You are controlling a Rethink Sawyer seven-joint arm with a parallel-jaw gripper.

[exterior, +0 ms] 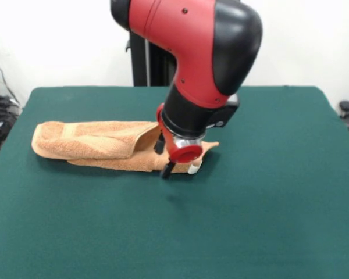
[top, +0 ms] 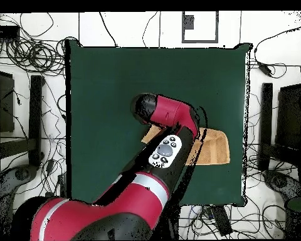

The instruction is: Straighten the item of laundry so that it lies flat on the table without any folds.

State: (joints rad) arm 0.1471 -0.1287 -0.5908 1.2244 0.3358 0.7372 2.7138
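Observation:
The item of laundry (exterior: 93, 145), an orange-tan terry towel, lies folded lengthwise into a long narrow strip on the left half of the green table (exterior: 267, 203). One layer is turned over along its top. My gripper (exterior: 180, 169) is down at the towel's right end. It is open, with two dark fingertips over the cloth's front edge. The towel's right corner (exterior: 211, 145) sticks up a little behind the wrist. In the overhead view the arm (top: 168, 147) covers most of the towel (top: 212, 147) and hides the gripper.
Cables, stands and dark equipment lie on the floor around the table (top: 103, 94). The towel lies towards one side edge of the table (top: 239, 125) in the overhead view.

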